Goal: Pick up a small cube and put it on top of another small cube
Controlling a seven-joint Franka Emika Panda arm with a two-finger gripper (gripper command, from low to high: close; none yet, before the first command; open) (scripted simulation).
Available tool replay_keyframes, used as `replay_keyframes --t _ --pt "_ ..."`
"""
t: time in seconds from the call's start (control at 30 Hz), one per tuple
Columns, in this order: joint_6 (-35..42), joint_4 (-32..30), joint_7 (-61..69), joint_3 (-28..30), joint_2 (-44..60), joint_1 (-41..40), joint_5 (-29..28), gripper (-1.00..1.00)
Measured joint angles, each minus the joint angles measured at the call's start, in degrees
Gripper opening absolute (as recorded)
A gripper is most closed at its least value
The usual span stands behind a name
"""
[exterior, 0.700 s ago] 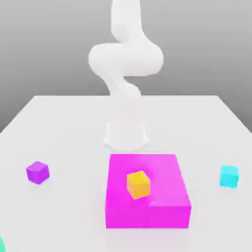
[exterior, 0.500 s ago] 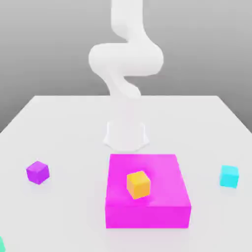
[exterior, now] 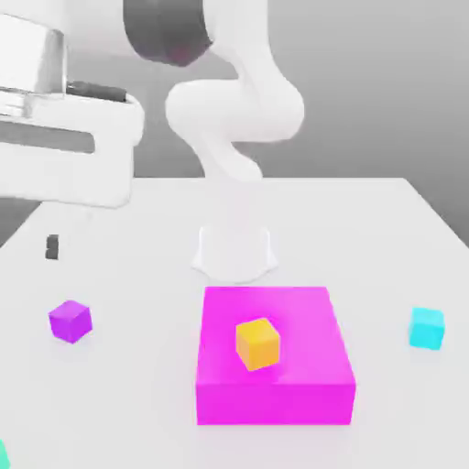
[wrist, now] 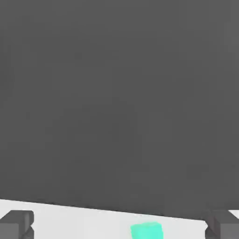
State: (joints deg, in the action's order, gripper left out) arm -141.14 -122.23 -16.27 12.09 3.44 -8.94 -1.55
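The white robot hand (exterior: 55, 137) is now filling the exterior view's upper left, where earlier frames had none. Its gripper (wrist: 119, 226) is standing wide open, gripping nothing; the small teal-green cube (wrist: 146, 230) is lying on the white table (exterior: 366, 229) well below the fingers. The small orange-yellow cube (exterior: 257, 343) is sitting atop the big magenta block (exterior: 302, 366).

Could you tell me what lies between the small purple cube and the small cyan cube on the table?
In the exterior view, the big magenta block sits between the small purple cube and the small cyan cube, carrying the small orange-yellow cube on top.
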Motion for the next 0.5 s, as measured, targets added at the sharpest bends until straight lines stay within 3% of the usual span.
replay_keyframes --t 0.37,0.5 --pt "-4.2 4.5 19.9 -2.4 23.0 -11.0 8.6 0.0" --pt "-9.0 6.4 22.7 -4.4 31.3 -13.5 10.4 0.0"
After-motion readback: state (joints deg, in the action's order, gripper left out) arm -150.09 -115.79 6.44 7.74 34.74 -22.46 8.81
